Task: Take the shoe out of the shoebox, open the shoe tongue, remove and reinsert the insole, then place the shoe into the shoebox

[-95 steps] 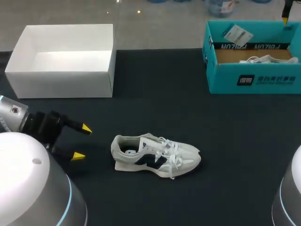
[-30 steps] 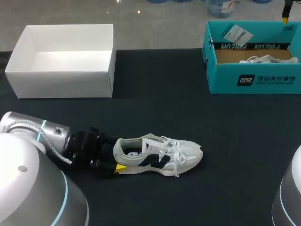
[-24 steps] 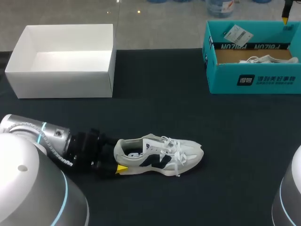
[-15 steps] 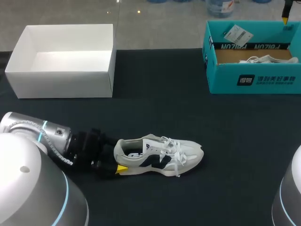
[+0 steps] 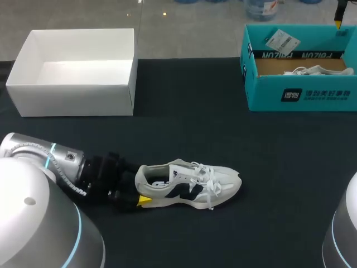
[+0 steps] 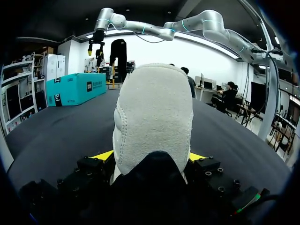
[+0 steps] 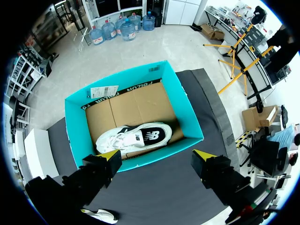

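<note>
Change: the left gripper [image 6: 151, 158] had come from beside the shoe [image 5: 187, 185] onto its heel.
Hold: clamped on the heel from both sides.
Shoe: on the surface [image 5: 268, 167], outside the shoebox [image 5: 301, 95].
Right gripper [image 7: 153, 165]: spread wide, empty, above the shoebox.
Progress: removal looked done — tongue, insole and return were left.

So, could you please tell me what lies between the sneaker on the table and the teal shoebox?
Nothing lies there: the head view shows only bare black tabletop between the white sneaker and the teal shoebox.
</note>
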Motion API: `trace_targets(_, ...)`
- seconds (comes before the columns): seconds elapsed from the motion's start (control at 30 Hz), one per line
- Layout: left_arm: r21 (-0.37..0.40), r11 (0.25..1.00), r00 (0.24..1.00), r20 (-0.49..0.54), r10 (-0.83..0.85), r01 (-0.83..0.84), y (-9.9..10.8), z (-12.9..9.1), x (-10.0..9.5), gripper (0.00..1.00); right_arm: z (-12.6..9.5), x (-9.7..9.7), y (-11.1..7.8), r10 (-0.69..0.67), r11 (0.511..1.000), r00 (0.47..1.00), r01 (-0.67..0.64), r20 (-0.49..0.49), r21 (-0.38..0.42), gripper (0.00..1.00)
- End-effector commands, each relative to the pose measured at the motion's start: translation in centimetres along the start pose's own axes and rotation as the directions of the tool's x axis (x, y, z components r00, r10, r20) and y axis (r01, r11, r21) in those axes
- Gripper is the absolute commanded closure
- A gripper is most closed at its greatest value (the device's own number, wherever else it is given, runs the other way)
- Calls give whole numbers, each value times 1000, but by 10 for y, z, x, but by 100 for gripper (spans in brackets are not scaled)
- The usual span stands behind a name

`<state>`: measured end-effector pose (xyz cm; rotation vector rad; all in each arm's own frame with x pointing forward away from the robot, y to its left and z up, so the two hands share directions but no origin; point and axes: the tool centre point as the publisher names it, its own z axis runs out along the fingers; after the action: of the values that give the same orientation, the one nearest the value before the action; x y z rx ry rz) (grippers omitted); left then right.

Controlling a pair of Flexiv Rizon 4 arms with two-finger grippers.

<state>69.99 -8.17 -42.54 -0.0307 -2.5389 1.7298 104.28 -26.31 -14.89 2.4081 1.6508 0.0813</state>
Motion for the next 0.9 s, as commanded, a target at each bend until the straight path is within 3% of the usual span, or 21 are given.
trace_targets(0.03,0,1000,1000,2,1,-1,3,2,2,100,0,0,-1,0,1000,1000,0,-2,-2,0)
trace_targets(0.27,0,1000,1000,2,1,-1,3,2,2,100,0,0,-1,0,1000,1000,0,-2,-2,0)
trace_targets(0.37,0,1000,1000,2,1,-1,3,2,2,100,9,19,-11,-16,1000,1000,16,-2,17,0)
trace_targets(0.9,0,1000,1000,2,1,-1,3,2,2,100,-6,77,-98,36,999,999,-36,20,21,0)
